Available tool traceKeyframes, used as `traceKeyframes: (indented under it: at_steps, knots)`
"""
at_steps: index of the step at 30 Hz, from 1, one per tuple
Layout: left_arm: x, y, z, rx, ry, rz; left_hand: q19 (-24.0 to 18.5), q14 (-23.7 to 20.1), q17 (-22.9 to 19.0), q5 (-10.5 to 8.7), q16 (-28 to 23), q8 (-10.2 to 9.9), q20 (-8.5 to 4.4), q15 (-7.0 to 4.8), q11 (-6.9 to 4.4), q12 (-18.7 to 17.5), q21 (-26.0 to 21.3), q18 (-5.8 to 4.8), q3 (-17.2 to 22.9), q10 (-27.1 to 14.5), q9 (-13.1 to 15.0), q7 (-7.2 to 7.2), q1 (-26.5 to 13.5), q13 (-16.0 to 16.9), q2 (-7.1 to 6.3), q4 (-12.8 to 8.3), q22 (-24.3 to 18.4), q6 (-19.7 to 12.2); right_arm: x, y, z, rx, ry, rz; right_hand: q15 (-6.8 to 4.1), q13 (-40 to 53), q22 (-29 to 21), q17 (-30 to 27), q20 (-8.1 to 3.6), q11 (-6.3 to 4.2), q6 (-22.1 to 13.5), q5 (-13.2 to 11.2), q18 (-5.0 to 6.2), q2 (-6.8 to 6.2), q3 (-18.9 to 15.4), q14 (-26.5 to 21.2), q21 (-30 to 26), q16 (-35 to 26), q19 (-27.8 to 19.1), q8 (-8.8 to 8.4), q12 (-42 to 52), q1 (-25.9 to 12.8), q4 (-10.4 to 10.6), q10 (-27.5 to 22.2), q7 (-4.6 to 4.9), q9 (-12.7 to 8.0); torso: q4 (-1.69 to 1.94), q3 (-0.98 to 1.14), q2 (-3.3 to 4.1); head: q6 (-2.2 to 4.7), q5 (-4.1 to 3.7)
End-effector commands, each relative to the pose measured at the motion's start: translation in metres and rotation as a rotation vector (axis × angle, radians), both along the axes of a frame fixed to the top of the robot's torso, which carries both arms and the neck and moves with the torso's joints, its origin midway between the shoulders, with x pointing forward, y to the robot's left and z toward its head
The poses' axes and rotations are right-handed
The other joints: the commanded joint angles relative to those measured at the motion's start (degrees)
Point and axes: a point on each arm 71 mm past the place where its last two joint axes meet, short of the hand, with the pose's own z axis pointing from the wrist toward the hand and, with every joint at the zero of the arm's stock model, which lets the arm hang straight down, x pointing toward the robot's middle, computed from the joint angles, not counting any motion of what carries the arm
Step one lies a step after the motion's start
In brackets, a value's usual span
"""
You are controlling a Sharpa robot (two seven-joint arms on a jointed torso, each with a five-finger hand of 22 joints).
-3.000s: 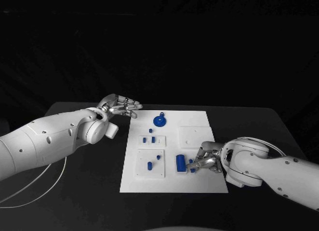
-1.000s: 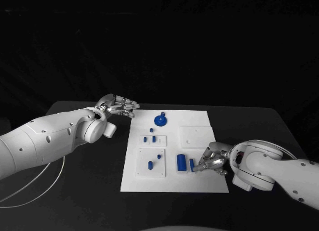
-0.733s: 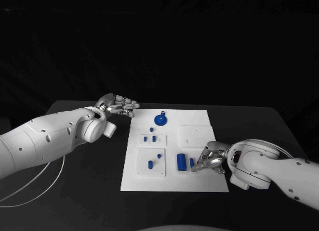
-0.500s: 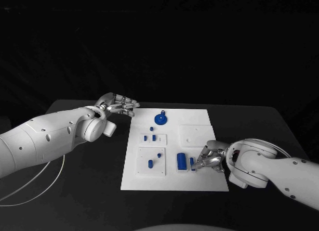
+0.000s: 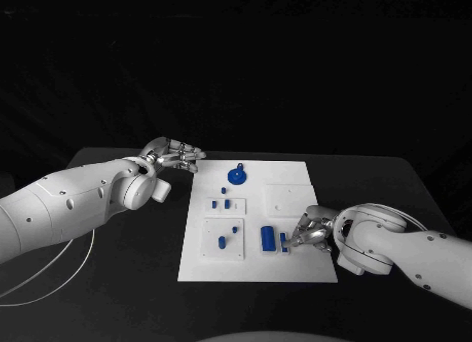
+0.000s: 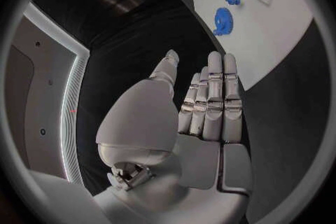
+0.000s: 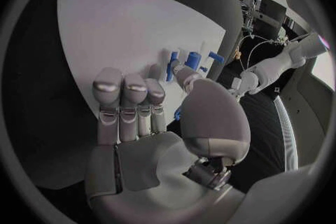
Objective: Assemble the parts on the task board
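The white task board [image 5: 298, 179] lies in the middle of the table. On it are a round blue part [image 5: 237, 176], two short blue pegs [image 5: 221, 205] standing in a small plate, a blue block [image 5: 268, 239] and a narrow blue piece [image 5: 284, 241]. My right hand [image 5: 308, 233] hovers over the board just right of the narrow piece. In the right wrist view its fingers [image 7: 126, 102] are curled and together, and the thumb tip reaches the narrow blue piece [image 7: 171, 65] without gripping it. My left hand [image 5: 177, 154] hovers open off the board's far left corner, holding nothing.
Two more small blue pieces [image 5: 228, 237] sit in the near-left plate, and a blank white plate [image 5: 291, 201] lies right of the pegs. The left wrist view has the round blue part [image 6: 223, 21] beyond the left hand [image 6: 203, 117]. Black table surrounds the board.
My right hand has crept a little to the left and away from me, closing in on the narrow blue piece. The left hand has stayed where it was.
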Motion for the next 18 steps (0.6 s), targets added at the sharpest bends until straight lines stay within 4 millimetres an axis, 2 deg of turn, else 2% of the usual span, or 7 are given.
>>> traceKeyframes:
  at_steps: [1, 8, 10, 11, 13, 17, 18]
  knots:
    - [0.000, -0.002, 0.000, -0.004, -0.004, -0.009, -0.21, -0.31, 0.02, 0.14, 0.21, 0.04, 0.23, -0.09, 0.03, 0.22, 0.12, -1.08, -0.09, -0.28, 0.04, -0.15, 0.17, 0.07, -0.04, -0.32, 0.00, -0.16, 0.001, 0.000, -0.002, 0.000, -0.007, -0.005, -0.41, 0.06, -0.05, 0.00, -0.43, -0.15, 0.38, -0.32, -1.03, 0.16, -0.01, -0.05, 0.23, 0.23, 3.24, 0.29, 0.07, -0.54, 0.19, 0.41, 0.10, 0.02, -0.03, 0.01, -0.02, 0.08, -0.04]
    - [0.000, -0.002, 0.001, -0.005, -0.009, -0.008, -0.16, -0.24, 0.03, 0.16, 0.27, 0.03, 0.20, -0.12, 0.02, 0.22, 0.17, -1.07, -0.14, -0.25, 0.04, -0.14, 0.23, 0.07, 0.07, -0.33, 0.08, -0.17, 0.002, -0.003, -0.001, 0.045, 0.000, -0.030, -0.28, 0.04, -0.19, -0.23, -0.28, -0.01, 0.30, -0.16, -0.96, -0.51, -1.47, -0.05, 0.02, 0.01, 3.21, 0.27, -0.09, -1.31, 1.49, 0.33, 0.19, 0.41, -0.09, 0.02, -0.05, 0.42, -0.22]
    - [0.000, -0.002, 0.001, -0.006, -0.012, -0.008, -0.14, -0.19, 0.05, 0.18, 0.31, 0.03, 0.19, -0.14, 0.01, 0.23, 0.18, -1.07, -0.15, -0.24, 0.04, -0.14, 0.21, 0.07, 0.10, -0.33, 0.10, -0.15, 0.005, -0.005, 0.000, 0.082, 0.007, -0.049, -0.18, -0.22, -0.46, -0.56, -0.18, 0.15, -0.59, 0.19, -0.72, -0.48, -3.17, -0.18, -0.63, -0.32, 3.11, 0.16, -0.64, -1.90, 2.95, -0.19, 0.58, 0.13, -0.08, 0.02, -0.05, 0.42, -0.24]
    - [0.000, -0.002, 0.001, -0.006, -0.016, -0.005, -0.07, -0.10, 0.06, 0.19, 0.35, 0.03, 0.16, -0.17, -0.01, 0.24, 0.22, -1.05, -0.15, -0.19, 0.04, -0.16, 0.20, 0.07, 0.12, -0.33, 0.12, -0.14, 0.006, -0.007, 0.000, 0.118, 0.019, -0.068, -0.10, -0.38, -0.73, -0.80, -0.08, 0.28, -1.06, 0.21, -0.50, -0.58, -3.28, -0.22, -1.22, -0.57, 3.12, 0.33, -0.95, -1.67, 3.95, -0.54, 0.83, -0.34, -0.05, 0.01, -0.04, 0.71, -0.49]
    - [0.000, -0.001, 0.002, -0.007, -0.024, 0.000, 0.19, 0.21, 0.12, 0.29, 0.49, 0.07, 0.06, -0.31, -0.15, 0.29, 0.37, -1.01, -0.18, 0.22, 0.06, -0.25, 0.19, 0.08, 0.23, -0.37, 0.22, 0.08, 0.011, -0.011, 0.002, 0.178, 0.031, -0.104, 0.10, -0.56, -0.96, -0.86, 0.16, 0.59, -2.37, 0.45, -0.18, -0.39, -3.32, -0.23, -1.68, -0.55, 3.11, 0.24, -1.22, -1.14, 4.28, -1.14, 1.29, -2.23, -0.05, 0.00, -0.06, 0.81, -0.59]
    - [0.001, -0.001, 0.003, -0.017, -0.037, 0.011, 0.11, 0.06, -0.18, 0.59, -0.06, 0.03, 0.01, -0.34, -0.36, 0.23, 0.28, -1.04, -0.15, 1.05, 0.06, -0.46, 0.18, 0.04, 0.62, -0.56, 0.19, 0.79, 0.025, -0.022, 0.008, 0.302, 0.020, -0.171, 0.37, -1.17, -1.27, -1.16, 0.44, 0.97, -3.39, 1.19, 0.11, -0.04, -5.23, -0.32, -2.45, -0.89, 3.03, 0.16, -1.84, -1.28, 4.51, -1.62, 1.92, -5.95, 0.02, -0.04, -0.12, 1.91, -0.91]
    - [0.001, 0.000, 0.003, -0.022, -0.043, 0.018, -0.18, -0.08, -0.73, 0.63, -1.18, 0.02, 0.12, -0.21, -0.41, 0.18, 0.03, -1.08, -0.19, 1.36, 0.05, -0.55, 0.12, 0.04, 0.86, -0.73, 0.01, 1.11, 0.032, -0.027, 0.010, 0.357, 0.009, -0.200, 0.42, -1.30, -1.42, -1.28, 0.51, 1.10, -3.61, 2.59, 0.21, 0.27, -6.88, -0.31, -2.79, -1.06, 3.03, 0.14, -1.90, -0.97, 4.58, -1.70, 2.04, -7.45, 0.04, -0.05, -0.16, 2.41, -1.02]
